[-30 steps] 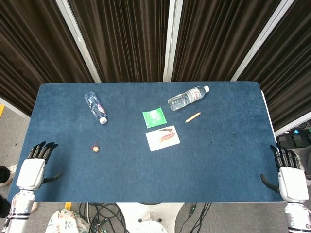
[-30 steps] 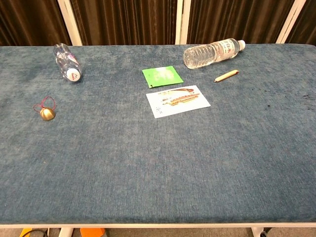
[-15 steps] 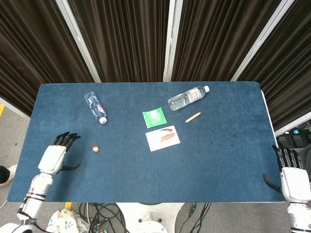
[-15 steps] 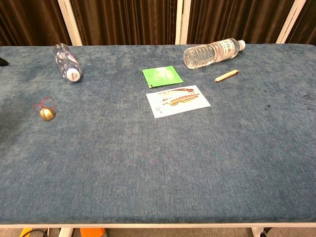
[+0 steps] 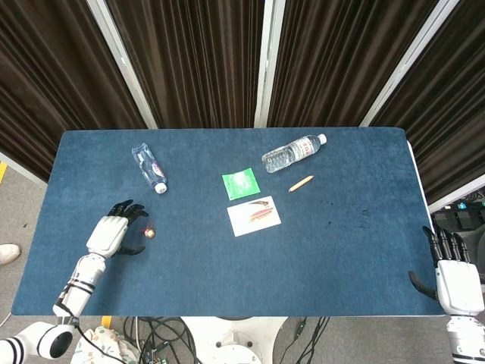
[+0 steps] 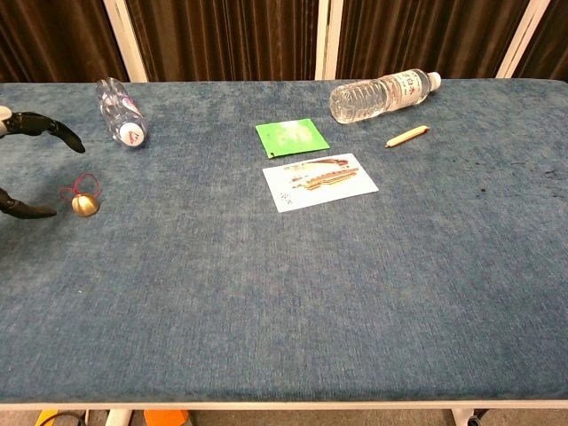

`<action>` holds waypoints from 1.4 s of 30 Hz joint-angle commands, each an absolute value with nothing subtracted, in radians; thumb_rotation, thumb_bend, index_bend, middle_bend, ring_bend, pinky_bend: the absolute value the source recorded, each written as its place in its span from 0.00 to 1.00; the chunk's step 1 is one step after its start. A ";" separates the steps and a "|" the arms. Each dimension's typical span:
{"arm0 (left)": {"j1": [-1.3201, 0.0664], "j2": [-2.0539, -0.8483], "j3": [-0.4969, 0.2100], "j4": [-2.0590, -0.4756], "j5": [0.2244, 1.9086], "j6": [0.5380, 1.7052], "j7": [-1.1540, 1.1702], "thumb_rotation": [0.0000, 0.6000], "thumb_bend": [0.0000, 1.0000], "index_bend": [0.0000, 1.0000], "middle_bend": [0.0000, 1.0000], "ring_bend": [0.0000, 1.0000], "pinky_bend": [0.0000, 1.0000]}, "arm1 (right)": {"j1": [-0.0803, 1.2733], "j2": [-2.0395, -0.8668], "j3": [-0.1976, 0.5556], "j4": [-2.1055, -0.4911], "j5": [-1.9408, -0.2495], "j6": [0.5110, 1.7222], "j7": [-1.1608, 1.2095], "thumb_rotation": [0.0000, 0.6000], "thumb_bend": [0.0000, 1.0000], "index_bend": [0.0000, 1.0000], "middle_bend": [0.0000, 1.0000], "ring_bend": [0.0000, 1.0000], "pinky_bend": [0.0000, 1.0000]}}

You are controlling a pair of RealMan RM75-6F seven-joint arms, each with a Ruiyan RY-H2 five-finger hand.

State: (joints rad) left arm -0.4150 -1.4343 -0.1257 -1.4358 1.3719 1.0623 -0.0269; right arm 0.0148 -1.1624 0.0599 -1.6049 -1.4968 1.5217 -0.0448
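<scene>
Head view: I have my left hand (image 5: 108,233) over the near-left part of the blue surface (image 5: 341,250), fingers spread apart and gripping nothing. The small gold bell (image 5: 150,232) lies just beside the fingertips, at about 3 o'clock from the hand, apart from it as far as I can tell. In the chest view the bell (image 6: 84,205) sits between the upper fingers (image 6: 53,130) and the thumb, which reach in from the left edge. The bell is a small round brass-coloured ball with a thin red loop (image 6: 82,185) trailing toward 12 o'clock; it has no long axis to speak of. My right hand (image 5: 455,277) rests beyond the surface's near-right corner, fingers extended and holding nothing, well apart from the bell. I judge the left hand the nearer by far.
</scene>
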 commanded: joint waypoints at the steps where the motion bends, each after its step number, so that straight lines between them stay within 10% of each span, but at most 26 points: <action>1: -0.421 -1.445 -0.127 -1.426 1.363 1.059 -0.025 1.00 0.15 0.27 0.17 0.02 0.10 | 0.015 -1.162 0.060 -1.606 -1.497 1.521 -0.045 1.00 0.16 0.00 0.00 0.00 0.00; 42: -0.476 -1.507 -0.125 -1.363 1.252 1.014 0.040 1.00 0.31 0.46 0.19 0.02 0.10 | 0.017 -1.176 0.053 -1.579 -1.482 1.501 -0.027 1.00 0.16 0.00 0.00 0.00 0.00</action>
State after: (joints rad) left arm -0.4758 -1.5065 -0.1255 -1.3633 1.2524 1.0135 0.0396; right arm 0.0172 -1.1760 0.0529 -1.5789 -1.4825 1.5011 -0.0273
